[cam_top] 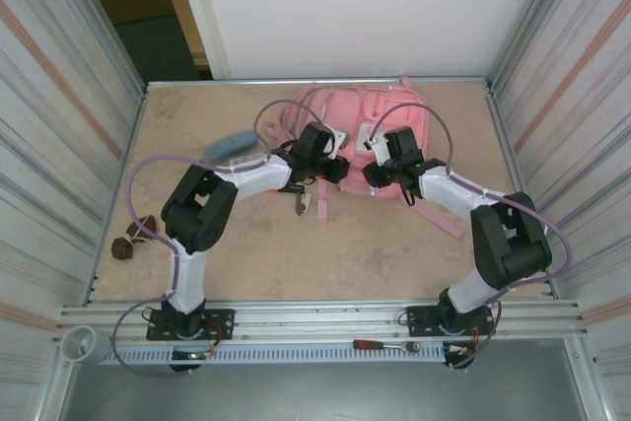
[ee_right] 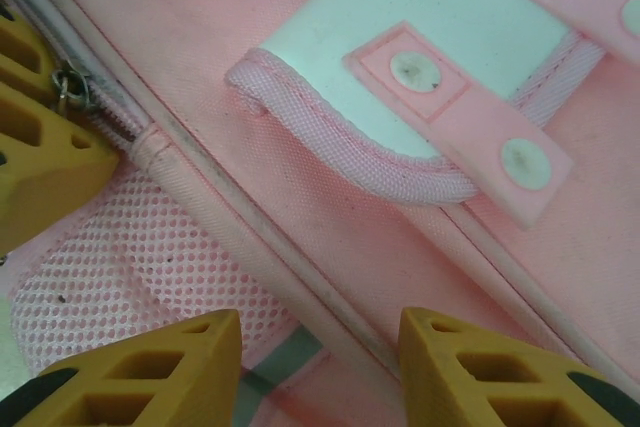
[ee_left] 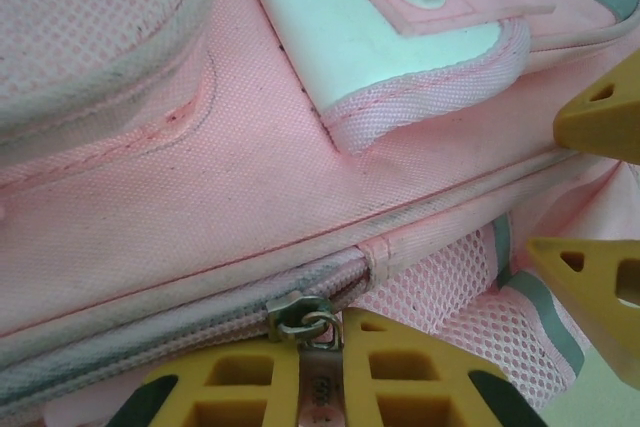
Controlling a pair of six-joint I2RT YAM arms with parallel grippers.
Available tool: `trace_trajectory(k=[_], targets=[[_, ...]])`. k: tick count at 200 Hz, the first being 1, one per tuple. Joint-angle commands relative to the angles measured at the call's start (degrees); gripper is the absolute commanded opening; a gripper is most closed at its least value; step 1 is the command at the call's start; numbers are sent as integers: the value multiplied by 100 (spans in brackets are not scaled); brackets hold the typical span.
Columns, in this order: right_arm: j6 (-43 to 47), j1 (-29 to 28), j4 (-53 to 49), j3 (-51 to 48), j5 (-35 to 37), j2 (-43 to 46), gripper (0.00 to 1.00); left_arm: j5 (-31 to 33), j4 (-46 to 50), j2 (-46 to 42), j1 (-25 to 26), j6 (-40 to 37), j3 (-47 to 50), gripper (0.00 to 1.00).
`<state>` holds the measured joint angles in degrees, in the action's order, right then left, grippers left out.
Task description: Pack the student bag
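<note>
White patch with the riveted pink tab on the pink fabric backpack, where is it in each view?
Top external: small white patch, middle of the pink fabric backpack.
Left wrist: top centre.
Right wrist: upper middle.
Shared by wrist views: metal zipper pull.

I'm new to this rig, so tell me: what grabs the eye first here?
A large pink fabric backpack lies at the far middle of the table. The left gripper pinches its metal zipper pull; the right gripper hangs open close beside, by the pink mesh pocket.
</note>
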<state>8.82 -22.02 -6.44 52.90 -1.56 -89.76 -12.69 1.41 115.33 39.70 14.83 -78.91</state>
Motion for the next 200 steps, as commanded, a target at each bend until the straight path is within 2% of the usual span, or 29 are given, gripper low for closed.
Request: trace_trajectory(k=[1, 29, 62, 93, 116, 200], targets=[[310, -5, 226, -78, -114, -44, 44, -201, -297, -424, -35, 2, 18, 0], [576, -94, 152, 253, -165, -460, 45, -207, -279, -448, -32, -15, 13, 0], [838, -167, 11, 466, 196, -799, 44, -206, -299, -523, -31, -42, 75, 0], [826, -86, -30, 417, 445, -805, 15, -157, -282, -564, -39, -50, 104, 0], [677, -33, -156, 322, 745, -698, 0, -4, -214, -637, -48, -126, 104, 0], [-190, 607, -591, 40, 1290, -126, 0, 790, 412, -958, -353, -499, 139, 0]])
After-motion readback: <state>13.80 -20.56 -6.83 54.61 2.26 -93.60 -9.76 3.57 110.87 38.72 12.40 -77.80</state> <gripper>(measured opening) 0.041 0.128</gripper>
